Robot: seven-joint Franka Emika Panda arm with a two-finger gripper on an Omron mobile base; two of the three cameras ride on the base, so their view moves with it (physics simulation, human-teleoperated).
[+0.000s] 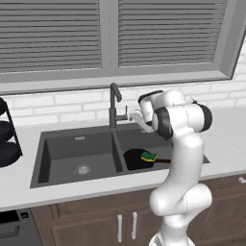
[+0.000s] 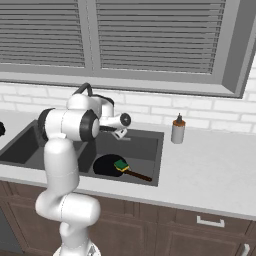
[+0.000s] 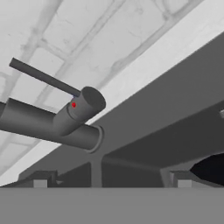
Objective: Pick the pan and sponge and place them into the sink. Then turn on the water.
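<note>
The black pan [image 1: 135, 159] lies in the right basin of the dark grey sink [image 1: 62, 151], its handle pointing right. On the pan rests the green and yellow sponge [image 1: 149, 156], and both also appear in the right base view as the pan [image 2: 106, 165] and sponge [image 2: 121, 165]. My gripper [image 1: 136, 118] hovers above that basin, just right of the dark gooseneck faucet [image 1: 114, 103]. In the hand view the gripper [image 3: 112, 183] is open, and the faucet's side knob [image 3: 85, 106] with its thin lever [image 3: 43, 77] sits a short way ahead. No water falls from the spout.
A soap dispenser [image 2: 178, 130] stands on the white counter to the right of the sink. A black three-tier wire rack [image 1: 7, 139] is at the far left. The brick backsplash and a window sill run close behind the faucet.
</note>
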